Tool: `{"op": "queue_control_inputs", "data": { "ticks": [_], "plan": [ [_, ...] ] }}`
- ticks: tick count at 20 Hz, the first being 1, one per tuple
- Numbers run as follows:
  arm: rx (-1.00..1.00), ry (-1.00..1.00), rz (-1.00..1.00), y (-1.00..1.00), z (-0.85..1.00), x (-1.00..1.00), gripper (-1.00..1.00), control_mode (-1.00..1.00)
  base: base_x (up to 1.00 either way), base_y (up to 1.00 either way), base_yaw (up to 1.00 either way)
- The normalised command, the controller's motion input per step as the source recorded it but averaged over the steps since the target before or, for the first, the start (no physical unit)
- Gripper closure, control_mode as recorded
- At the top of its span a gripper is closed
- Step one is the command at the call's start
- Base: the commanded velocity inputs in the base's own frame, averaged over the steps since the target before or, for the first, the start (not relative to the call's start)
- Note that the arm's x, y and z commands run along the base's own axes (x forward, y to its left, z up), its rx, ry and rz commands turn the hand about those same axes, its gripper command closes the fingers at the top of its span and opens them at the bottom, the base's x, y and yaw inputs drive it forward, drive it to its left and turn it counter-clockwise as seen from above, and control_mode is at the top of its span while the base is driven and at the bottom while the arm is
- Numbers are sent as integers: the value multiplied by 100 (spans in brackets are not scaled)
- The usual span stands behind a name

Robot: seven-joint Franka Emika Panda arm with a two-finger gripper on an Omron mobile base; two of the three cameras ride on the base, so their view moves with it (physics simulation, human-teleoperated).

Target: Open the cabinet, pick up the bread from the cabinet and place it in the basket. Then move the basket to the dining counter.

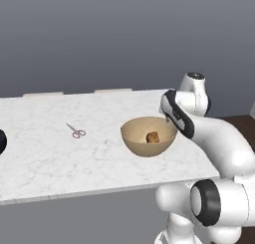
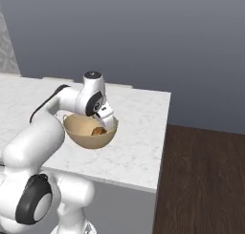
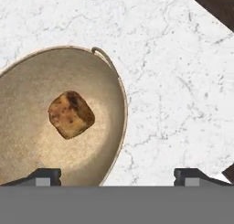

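- Two-finger dark-tipped gripper (image 3: 119,176): jaws wide apart, nothing between them. One fingertip (image 3: 43,176) sits over the bowl's inside, the other over marble – it straddles the rim, contact w/ rim not clear.
- Tan speckled round basket (image 3: 119,88) rests on the long white grey-veined marble dining counter (image 1: 45,153), near its end – dark wood floor (image 2: 206,180) just past the edge.
- Small golden-brown bread lump (image 3: 71,114) lies at the basket bottom, loose.
- Risk: a finger catches the rim or the thin wire handle (image 3: 106,58) on lift-off, tipping or dragging the basket toward the counter end; bread could roll out.
- Judgement: task looks essentially done; only a clean straight-up retreat left.
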Motion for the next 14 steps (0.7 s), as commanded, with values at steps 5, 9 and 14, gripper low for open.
{"op": "queue_control_inputs", "data": {
  "ticks": [5,9,14],
  "plan": [
    [-12,-13,10,22,52,-95,-100,-100,0,0,0],
    [-27,-14,15,64,50,-88,-100,-100,0,0,0],
    [-48,9,24,99,44,-28,-100,-100,0,0,0]
  ]
}}
